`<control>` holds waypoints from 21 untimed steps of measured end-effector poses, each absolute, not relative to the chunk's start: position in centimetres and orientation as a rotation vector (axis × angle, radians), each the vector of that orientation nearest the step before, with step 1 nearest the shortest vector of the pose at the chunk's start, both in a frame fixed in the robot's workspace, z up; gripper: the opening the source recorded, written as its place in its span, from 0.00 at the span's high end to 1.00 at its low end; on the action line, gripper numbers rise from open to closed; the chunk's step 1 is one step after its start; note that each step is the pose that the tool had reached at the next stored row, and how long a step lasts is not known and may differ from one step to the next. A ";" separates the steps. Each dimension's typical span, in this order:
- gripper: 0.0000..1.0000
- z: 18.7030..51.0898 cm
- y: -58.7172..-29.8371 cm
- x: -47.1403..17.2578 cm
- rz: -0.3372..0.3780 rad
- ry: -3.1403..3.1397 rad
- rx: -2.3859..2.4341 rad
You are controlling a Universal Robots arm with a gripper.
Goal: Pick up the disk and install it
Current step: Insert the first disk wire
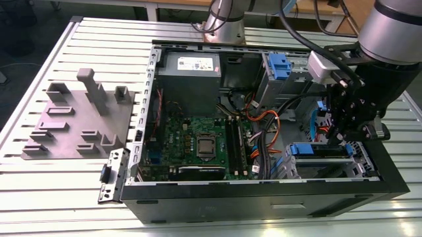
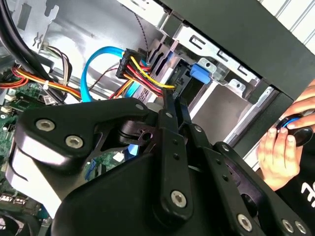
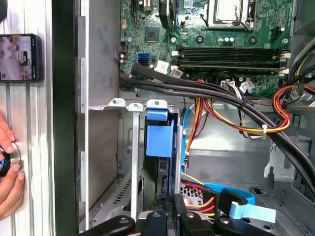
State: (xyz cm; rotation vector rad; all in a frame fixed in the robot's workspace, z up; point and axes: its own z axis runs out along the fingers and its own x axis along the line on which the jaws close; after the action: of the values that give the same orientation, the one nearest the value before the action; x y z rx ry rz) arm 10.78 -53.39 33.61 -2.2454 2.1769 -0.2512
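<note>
Disk (image 3: 160, 142) sits edge-on in drive cage, blue rail showing | just ahead of gripper (image 3: 167, 209) | fingers look closed, gripping something thin

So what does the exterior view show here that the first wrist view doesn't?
Exterior view: the grey moulded plate beside the computer case, the power supply, and the gripper lowered over the drive bay at the exterior view's right.

First wrist view: a phone and a hand outside the case wall.

Both: the motherboard, the cable bundle and the blue-railed bay.
</note>
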 end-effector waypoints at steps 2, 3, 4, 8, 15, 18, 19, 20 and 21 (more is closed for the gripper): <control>0.84 33.6 -53.4 10.7 -0.262 2.167 -2.243; 0.84 33.5 -53.4 10.6 -0.265 2.164 -2.243; 0.84 33.4 -53.4 10.6 -0.267 2.162 -2.243; 0.84 33.3 -53.8 10.5 -0.270 2.158 -2.242; 0.84 33.2 -53.9 10.3 -0.287 2.128 -2.250; 0.84 33.2 -53.9 10.0 -0.300 2.122 -2.243; 0.84 33.2 -53.9 9.9 -0.301 2.122 -2.242; 0.84 33.1 -53.9 9.9 -0.302 2.122 -2.241; 0.84 33.1 -53.8 9.9 -0.303 2.124 -2.239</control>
State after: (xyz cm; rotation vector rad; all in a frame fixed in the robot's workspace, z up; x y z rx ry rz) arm 9.86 -53.85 33.09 -2.2395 2.1238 -0.3027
